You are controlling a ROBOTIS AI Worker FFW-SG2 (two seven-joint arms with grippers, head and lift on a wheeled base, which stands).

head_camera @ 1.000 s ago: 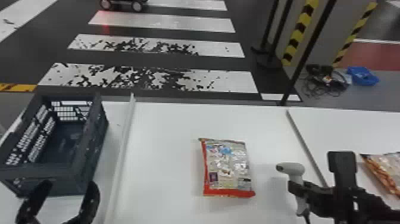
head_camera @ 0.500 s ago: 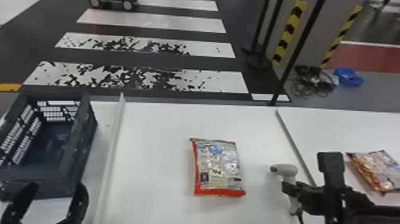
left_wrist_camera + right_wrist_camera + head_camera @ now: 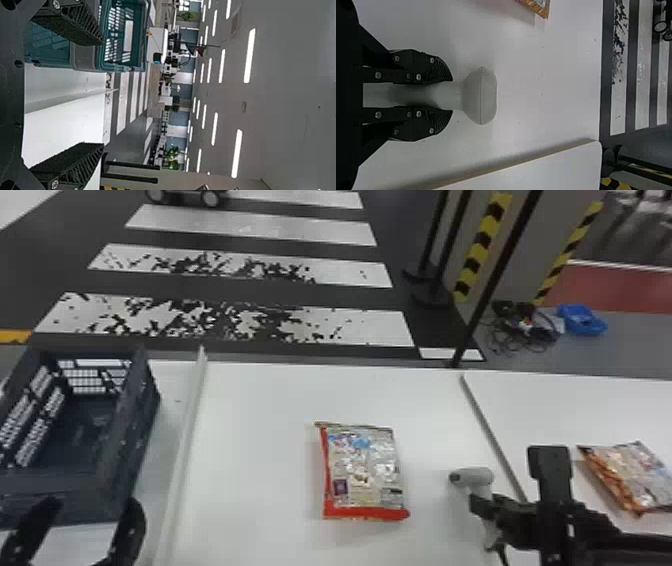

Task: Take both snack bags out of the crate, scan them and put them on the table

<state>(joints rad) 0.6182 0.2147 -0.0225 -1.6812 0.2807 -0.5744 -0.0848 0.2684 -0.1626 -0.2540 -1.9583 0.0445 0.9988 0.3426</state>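
The right arm [image 3: 595, 535] is black. The left gripper [image 3: 92, 504] has ribbed, wedge-shaped black fingers [image 3: 75, 156]; the right gripper [image 3: 482, 507] has black, curved fingers [image 3: 424, 65] with silvery screws [image 3: 378, 75].

In the head view, the edges cut off the crate [image 3: 107, 485] at nine o'clock and a snack bag [image 3: 632, 477] past three. At four, the jaws of the right gripper [image 3: 484, 510] partly hide the scanner [image 3: 479, 477] from us.

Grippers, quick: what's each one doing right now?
Left gripper: open, nothing between its fingers.
Right gripper: closed on the scanner, holding it by its handle.
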